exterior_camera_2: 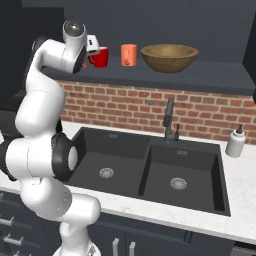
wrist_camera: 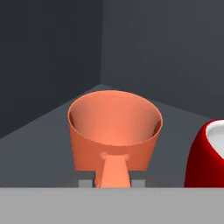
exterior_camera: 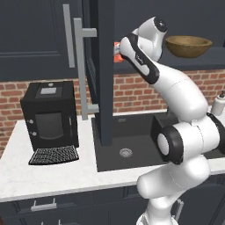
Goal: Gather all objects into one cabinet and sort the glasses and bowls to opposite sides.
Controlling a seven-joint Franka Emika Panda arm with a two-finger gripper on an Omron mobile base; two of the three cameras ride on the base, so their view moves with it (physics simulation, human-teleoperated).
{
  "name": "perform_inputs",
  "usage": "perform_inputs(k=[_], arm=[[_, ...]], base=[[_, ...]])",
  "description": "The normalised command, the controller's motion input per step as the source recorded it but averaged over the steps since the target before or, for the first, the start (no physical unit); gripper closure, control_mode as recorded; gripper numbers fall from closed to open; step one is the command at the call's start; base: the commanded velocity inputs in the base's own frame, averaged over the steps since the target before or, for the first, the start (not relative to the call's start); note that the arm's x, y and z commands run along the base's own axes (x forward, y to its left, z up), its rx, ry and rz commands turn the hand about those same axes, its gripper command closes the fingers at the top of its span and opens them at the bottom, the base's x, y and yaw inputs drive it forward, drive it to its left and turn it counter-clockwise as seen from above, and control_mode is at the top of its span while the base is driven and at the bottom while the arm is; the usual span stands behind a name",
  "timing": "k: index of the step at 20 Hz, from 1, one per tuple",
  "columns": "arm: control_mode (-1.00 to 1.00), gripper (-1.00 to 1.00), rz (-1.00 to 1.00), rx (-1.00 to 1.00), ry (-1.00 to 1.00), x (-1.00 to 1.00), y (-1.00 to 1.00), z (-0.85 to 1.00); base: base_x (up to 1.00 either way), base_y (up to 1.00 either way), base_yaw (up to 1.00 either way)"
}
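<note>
Wall: red-brown brick backsplash with pale mortar, running behind the sink under the dark upper units.
Desk: white marbled top, dark charcoal fronts below.
Drawers: low fronts with short grey handles, under the desk's front edge.
Sink: black double basin sunk into the desk, one round metal drain in each bowl.
Faucet: dark, upright, at the back edge between the two basins.
Soap dispenser: white pump bottle, standing right of the sink on the desk.
Coffee machine: black box with a black grille tray in front, left of the sink.
Light: even, soft, no strong shadows.
</note>
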Motion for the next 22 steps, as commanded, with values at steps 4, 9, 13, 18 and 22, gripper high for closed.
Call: perform_inputs(k=[4, 9, 13, 18, 22], arm=[[-1.00, -1.00, -0.02, 0.00, 0.00, 0.15, 0.02, 0.00], [-1.00, -1.00, 0.00, 0.00, 0.00, 0.05, 0.00, 0.00], [-1.00, -1.00, -0.01, 0.00, 0.00, -0.42, -0.01, -0.02], [-1.00, -1.00, 0.00, 0.00, 0.00, -0.85, -0.04, -0.25], [-1.00, -1.00, 0.00, -0.04, 0.00, -1.00, -0.36, -0.67]], base=[[0.00, 0.00, 0.00], [0.00, 0.00, 0.00], [0.00, 0.00, 0.00], [0.00, 0.00, 0.00], [0.00, 0.00, 0.00]])
